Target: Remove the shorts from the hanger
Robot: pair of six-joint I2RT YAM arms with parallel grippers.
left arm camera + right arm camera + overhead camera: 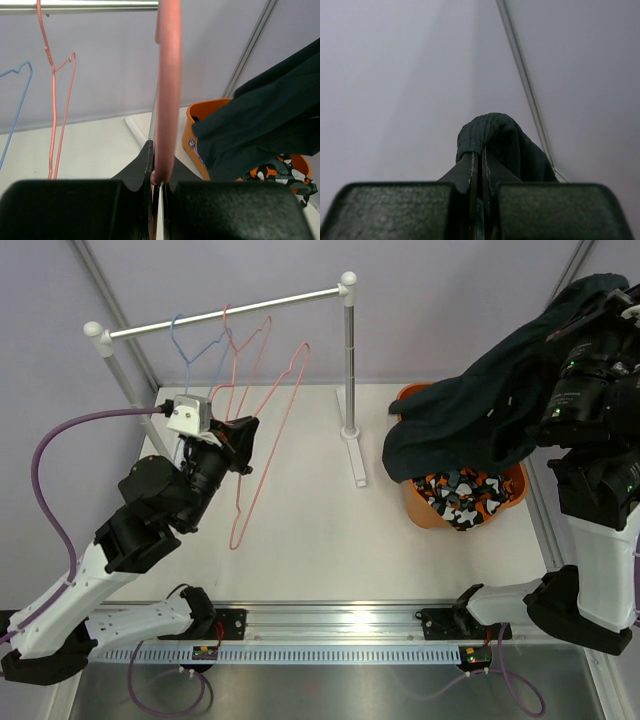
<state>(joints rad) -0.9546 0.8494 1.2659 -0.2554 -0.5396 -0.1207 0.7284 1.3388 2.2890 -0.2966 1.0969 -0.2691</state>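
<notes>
**Top view.** No writing can be read here. The left arm (150, 510) reaches up and forward from its base toward the clothes rack (225, 312). The left gripper (240, 435) is pinched tight on the wire of a big pink hanger (266, 472). A blue hanger (190, 340) and another pink hanger (245, 350) hang on the rail behind it. The right arm (600, 540) stands tall at the right side of the table (320, 540), bent over at the top. A pair of black shorts (470, 410) drapes from its top end and hides the fingers there. The shorts hang down over an orange tub (412, 502). Camouflage shorts (460, 495) lie inside the tub.

**Left wrist view.** The orange tub (197, 120) has a small label (195, 146) on its side, too small to read. The two black fingers (140, 172) are closed, with the pink hanger (167, 90) squeezed between them. The wire runs straight up out of the picture. The black shorts (265, 125) hang to the right, over the tub. A bit of the camouflage shorts (280, 170) peeks out below them.

**Right wrist view.** No writing shows. The right gripper (480, 160) is closed on a bunched, ribbed edge of the black shorts (487, 132). The cloth bulges just above the fingertips and falls away to the right. The gripper points up at a plain pale wall.
</notes>
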